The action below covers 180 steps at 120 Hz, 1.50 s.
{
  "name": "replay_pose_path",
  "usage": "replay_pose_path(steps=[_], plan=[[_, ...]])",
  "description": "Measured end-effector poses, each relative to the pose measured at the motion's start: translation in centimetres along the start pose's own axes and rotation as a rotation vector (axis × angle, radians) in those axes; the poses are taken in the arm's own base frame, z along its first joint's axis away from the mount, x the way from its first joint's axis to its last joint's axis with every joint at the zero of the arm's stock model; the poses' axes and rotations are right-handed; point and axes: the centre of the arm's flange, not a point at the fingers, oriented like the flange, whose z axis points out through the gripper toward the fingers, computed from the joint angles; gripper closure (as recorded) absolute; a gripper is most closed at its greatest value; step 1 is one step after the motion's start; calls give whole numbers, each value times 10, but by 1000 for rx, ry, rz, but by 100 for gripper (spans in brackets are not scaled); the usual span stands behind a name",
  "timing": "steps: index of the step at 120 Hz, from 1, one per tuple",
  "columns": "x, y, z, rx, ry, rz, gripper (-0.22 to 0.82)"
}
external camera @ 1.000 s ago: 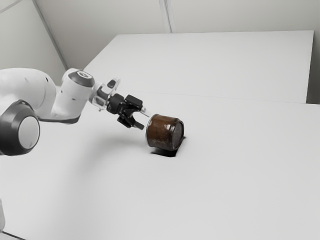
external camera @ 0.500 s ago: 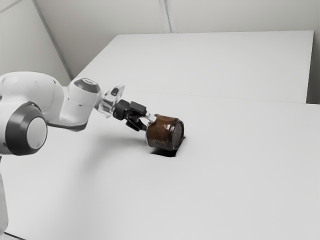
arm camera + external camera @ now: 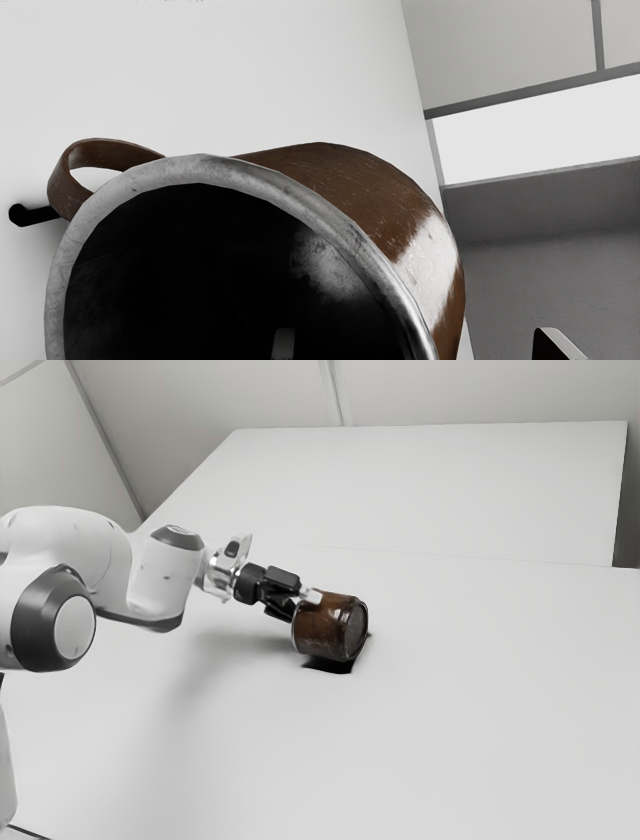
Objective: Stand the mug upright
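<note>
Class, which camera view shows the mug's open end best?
The wrist view: it looks into the open end, most of the rim included. The exterior view shows the closed bottom instead, the mug lying sideways.

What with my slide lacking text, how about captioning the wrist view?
Brown mug on its side, metallic rim toward the open pincer.

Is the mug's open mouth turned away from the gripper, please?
No, the wrist view looks past the pale rim of the mug into its dark inside.
</note>
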Motion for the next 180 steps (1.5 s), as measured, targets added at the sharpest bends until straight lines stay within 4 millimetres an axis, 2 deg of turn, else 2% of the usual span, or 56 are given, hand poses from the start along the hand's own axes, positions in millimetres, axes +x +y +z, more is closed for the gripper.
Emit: replay_pose_path(steps=[31,60,82,103,135,148,162,180], plan=[[3,11,-2,-14,17,34,28],[-4,7,4,-36,24,21,61],[-9,5,10,-53,33,10,73],[-9,7,9,-55,43,13,75],[-9,22,2,-57,58,34,77],[-7,46,-12,-31,82,57,77],[-6,76,-36,79,90,81,78],[-4,96,-40,261,57,73,78]])
